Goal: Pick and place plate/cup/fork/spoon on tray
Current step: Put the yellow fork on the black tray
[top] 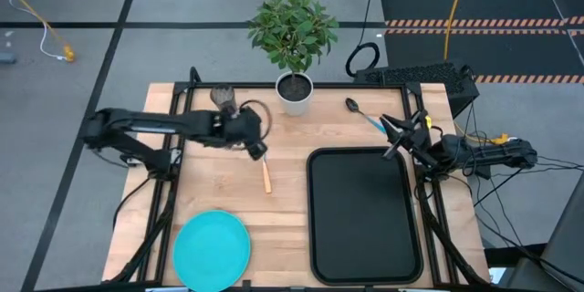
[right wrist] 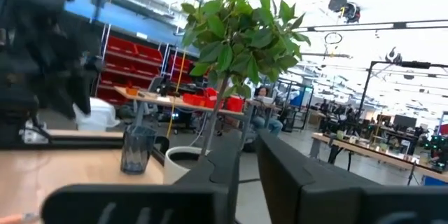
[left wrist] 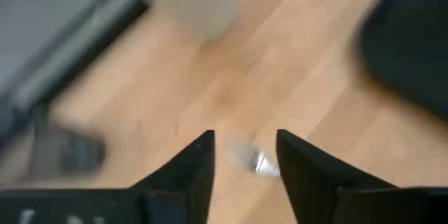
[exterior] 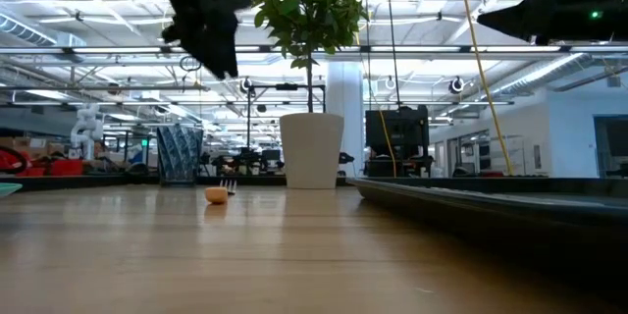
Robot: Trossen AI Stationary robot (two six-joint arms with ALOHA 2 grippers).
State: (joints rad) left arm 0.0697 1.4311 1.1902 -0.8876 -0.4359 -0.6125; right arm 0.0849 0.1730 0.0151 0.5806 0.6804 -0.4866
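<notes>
Your left gripper (top: 258, 149) is hanging over the fork (top: 266, 177) with its fingers (left wrist: 190, 175) apart and nothing between them; the tines are showing in the gap in its wrist view. The fork is lying flat on the wood between the gripper and the tray (top: 365, 214). That is the risk you are facing: it is thin and low, so if you are closing too high the fingers are likely missing it, and if you are off-centre you are probably flicking it sideways.

Your right gripper (top: 394, 137) is waiting raised by the tray's far corner, near the spoon (top: 362, 114), fingers only slightly parted and empty. The plate (top: 212, 248) is sitting at the near left edge, and the cup (top: 223, 99) is standing just behind the left arm, where a backward swing could be knocking it over.
</notes>
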